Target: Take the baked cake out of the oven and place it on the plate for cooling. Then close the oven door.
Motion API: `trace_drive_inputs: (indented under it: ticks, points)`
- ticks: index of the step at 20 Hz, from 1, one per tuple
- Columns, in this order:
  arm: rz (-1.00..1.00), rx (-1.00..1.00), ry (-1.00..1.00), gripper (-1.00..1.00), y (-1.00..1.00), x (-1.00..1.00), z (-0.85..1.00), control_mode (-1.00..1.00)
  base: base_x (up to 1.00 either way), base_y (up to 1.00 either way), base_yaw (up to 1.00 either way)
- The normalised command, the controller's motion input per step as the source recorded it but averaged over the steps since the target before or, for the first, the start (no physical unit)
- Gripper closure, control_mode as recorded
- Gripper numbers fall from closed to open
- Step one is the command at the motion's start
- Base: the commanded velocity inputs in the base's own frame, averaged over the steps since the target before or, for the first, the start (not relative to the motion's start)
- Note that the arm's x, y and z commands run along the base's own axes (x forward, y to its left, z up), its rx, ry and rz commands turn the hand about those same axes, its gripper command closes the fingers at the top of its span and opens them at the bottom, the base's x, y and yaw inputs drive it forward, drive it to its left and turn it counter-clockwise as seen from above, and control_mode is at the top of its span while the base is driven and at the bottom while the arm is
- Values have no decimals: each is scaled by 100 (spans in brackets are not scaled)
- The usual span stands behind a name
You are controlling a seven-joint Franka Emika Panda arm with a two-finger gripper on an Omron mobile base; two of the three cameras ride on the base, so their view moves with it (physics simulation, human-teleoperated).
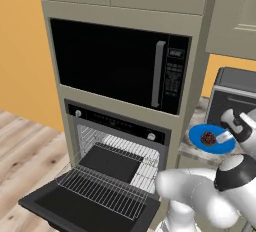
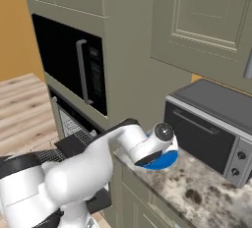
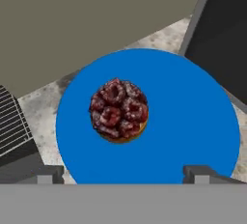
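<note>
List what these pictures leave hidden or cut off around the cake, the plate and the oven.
- Right base view: the arm's white wrist covers most of the plate, and the cake cannot be seen there.
- Left base view: the plate has its right rim hidden by the arm; the cake is too small to show detail.
- Hand view: the grey band cuts off the plate's bottom edge.

The cake (image 3: 118, 110) is dark brown with reddish lumps. The plate (image 3: 183, 121) is plain bright blue. The counter (image 2: 197, 192) is mottled grey-brown.
</note>
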Motion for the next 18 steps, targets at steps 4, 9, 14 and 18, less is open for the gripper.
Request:
trace_drive_inputs:
  ticks: [4,9,14,18]
  points:
    - [-3,-5,0,-100,30,-91,53,-100,0,0,0]
    - [0,-6,0,-100,48,-72,67,-100,0,0,0]
    - [-1,-8,-1,-100,72,-53,70,-100,0,0,0]
    - [-1,-10,0,-100,85,-62,56,-100,0,0,0]
